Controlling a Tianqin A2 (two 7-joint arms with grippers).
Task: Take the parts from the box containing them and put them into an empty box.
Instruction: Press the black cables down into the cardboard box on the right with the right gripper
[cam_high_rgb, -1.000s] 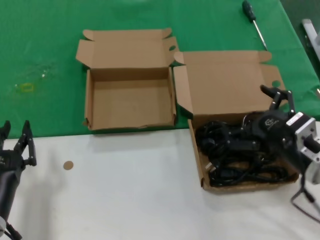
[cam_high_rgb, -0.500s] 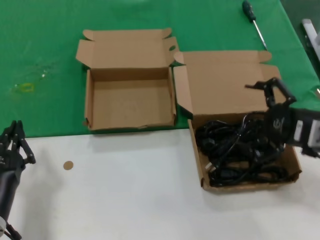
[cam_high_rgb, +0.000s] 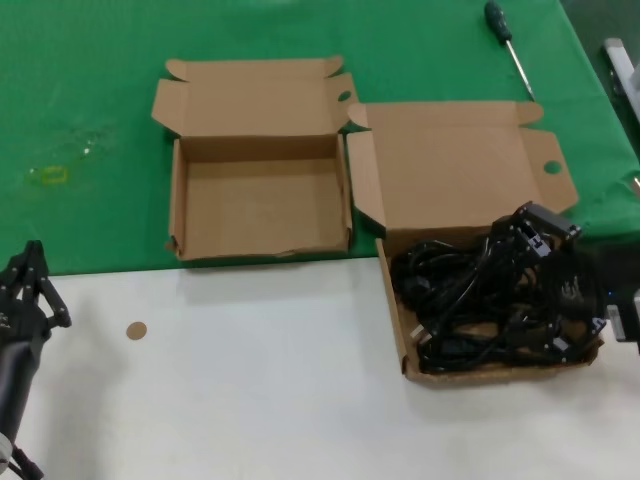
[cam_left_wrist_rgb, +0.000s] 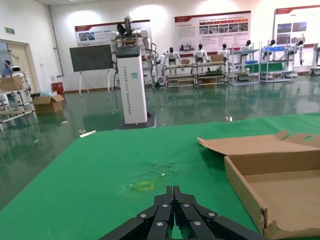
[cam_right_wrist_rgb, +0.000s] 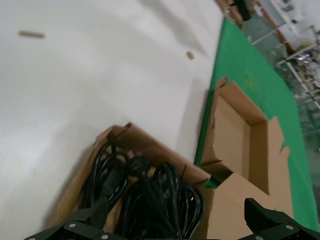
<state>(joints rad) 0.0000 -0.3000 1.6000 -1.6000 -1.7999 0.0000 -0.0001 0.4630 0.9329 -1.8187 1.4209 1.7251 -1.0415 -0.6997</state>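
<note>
1. Black coiled power cables (cam_high_rgb: 475, 300) lie tangled in the larger cardboard carton (cam_high_rgb: 465, 180), filling its tray at the table's right; same cables in the right wrist view (cam_right_wrist_rgb: 150, 200).
2. Larger carton's tall lid panel lies back flat on the green cloth (cam_high_rgb: 80, 100); round hole in its side flap (cam_high_rgb: 552, 167).
3. Right gripper (cam_high_rgb: 530, 235) is down over the tray's far right part, right at the cable pile. Fingers spread apart in the right wrist view (cam_right_wrist_rgb: 170, 227), nothing between them; cannot tell if the tips touch the cables.
4. Smaller cardboard carton (cam_high_rgb: 258, 200) sits just left of the larger one, side flaps near touching, lid open, no cables in it. It sits on the green cloth, by the edge of the white tabletop (cam_high_rgb: 250, 380).
5. Left gripper (cam_high_rgb: 30, 295) is parked at the near left edge, well apart from both cartons. Fingers pressed together in the left wrist view (cam_left_wrist_rgb: 172, 215), holding nothing.
6. Small brown disc (cam_high_rgb: 136, 330) on the white surface near the left gripper.
7. Screwdriver (cam_high_rgb: 508, 45) on the green cloth beyond the larger carton.
</note>
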